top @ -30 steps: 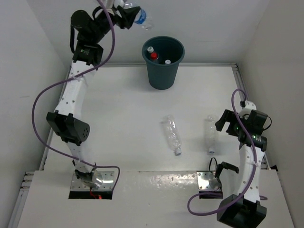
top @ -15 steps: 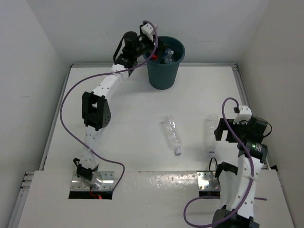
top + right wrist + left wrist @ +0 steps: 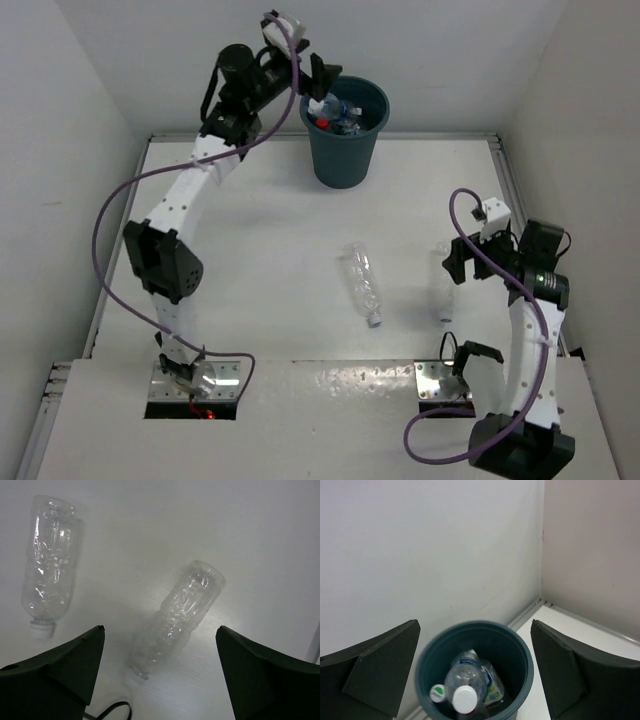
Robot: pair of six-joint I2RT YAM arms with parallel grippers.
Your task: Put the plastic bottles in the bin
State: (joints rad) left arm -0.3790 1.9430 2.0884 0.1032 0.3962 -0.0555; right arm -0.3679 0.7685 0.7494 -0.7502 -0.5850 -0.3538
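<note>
Binned bottles [image 3: 465, 680]: lying inside the bin [image 3: 345, 150] at the far edge of the surface [image 3: 250, 220].
Loose bottle [image 3: 180, 615]: lying on its side, a second bottle [image 3: 50, 560] lying apart.
Handling: probably light, thin-walled, crushable and prone to rolling; gripping across the mid-body seems best.
Left end effector [image 3: 475, 622]: hanging wide open, empty, above the bin on an outstretched arm.
Right end effector [image 3: 160, 627]: gaping empty, pointing down over the loose bottle.
</note>
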